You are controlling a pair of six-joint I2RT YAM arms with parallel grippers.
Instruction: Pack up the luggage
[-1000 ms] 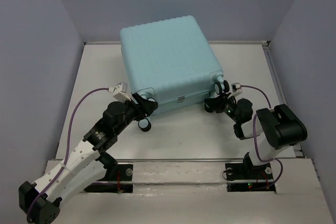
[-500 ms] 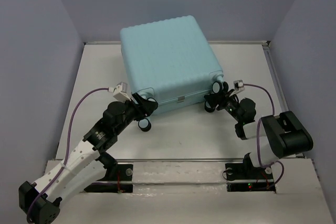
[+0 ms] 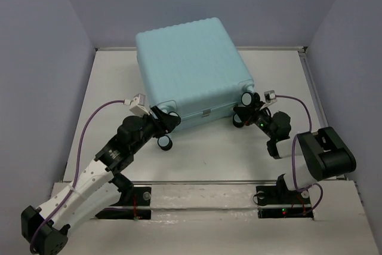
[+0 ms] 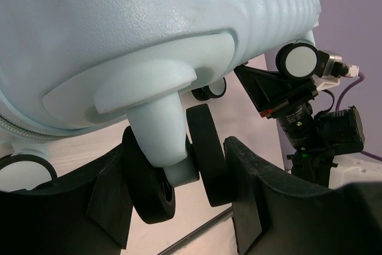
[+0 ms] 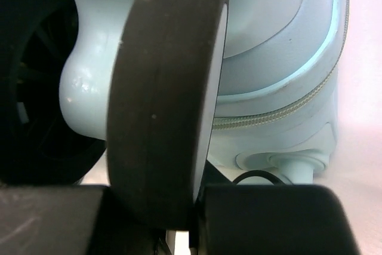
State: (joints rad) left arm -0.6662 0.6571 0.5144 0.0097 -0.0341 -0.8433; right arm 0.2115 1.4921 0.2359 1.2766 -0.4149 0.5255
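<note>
**Both grippers at the wheels.** The right gripper (image 5: 156, 207) was shut on nothing beside the right-corner wheel (image 5: 167, 88), at the near end of the luggage (image 3: 188, 67). The left gripper (image 4: 179, 174), spread much wider, held the twin discs of the left-corner wheel (image 4: 149, 192) between its fingers, seemingly touching on both sides. The pale aqua luggage lay closed, ribbed shell up, on the table (image 3: 209, 153). Its far end was close to the back wall (image 3: 197, 4) and its wheeled end faced the arms.

The trouble, on this evidence, lay in the handholds. Spinner wheels roll and swivel on their stems, so either disc could turn out of the pads. A pull from one arm ahead of the other would likely skew the luggage or let its near end drop. The right gripper had no hold, its fingers shut with no wheel between them. A hard tug might also strain the pale stems.

Beside the left-corner wheel, a further wheel (image 3: 164, 143) of the luggage sat close to the left arm, and a purple cable (image 3: 89, 121) looped to the left of the luggage. Between the shells the zipper (image 5: 274, 114) ran shut. Packing appeared blocked by that closed seam, with both grippers at the wheels.
</note>
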